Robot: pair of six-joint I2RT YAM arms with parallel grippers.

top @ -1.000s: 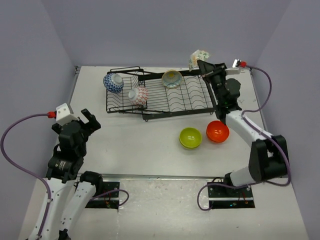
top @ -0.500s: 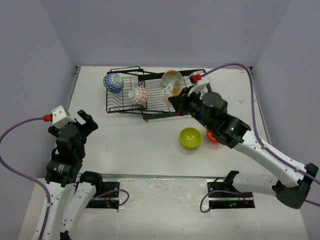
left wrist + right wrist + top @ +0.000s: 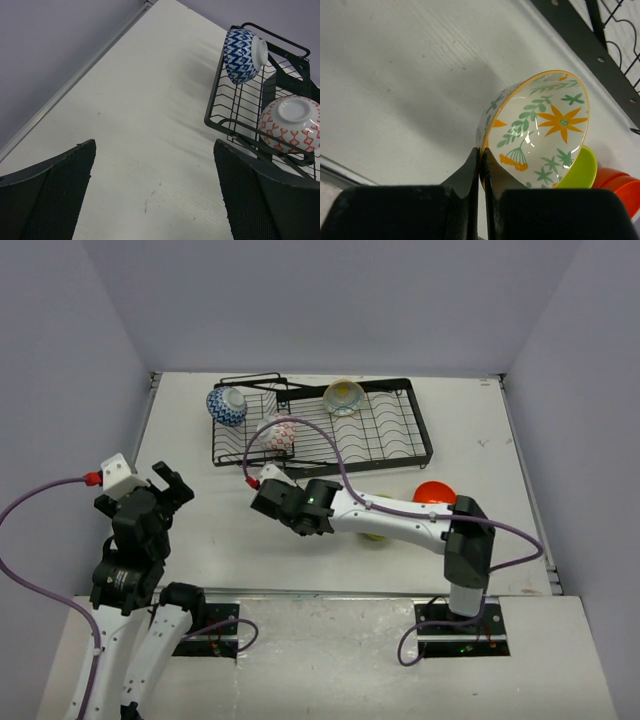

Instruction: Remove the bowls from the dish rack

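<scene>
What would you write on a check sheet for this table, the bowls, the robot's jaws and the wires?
Surface: white table, a few faint marks.
Job's things: dish rack holds the blue bowl, red-and-white bowl and cream bowl. The lime green bowl and orange bowl are off the rack. The floral bowl is held tilted.
Clutter: nothing seen.
Grippers: left gripper jaws open, empty. Right gripper jaws shut on the floral bowl's rim.
Cables: purple left cable hangs free. Purple right cable loops across the rack in the top view.
Surroundings: plain lilac walls.
</scene>
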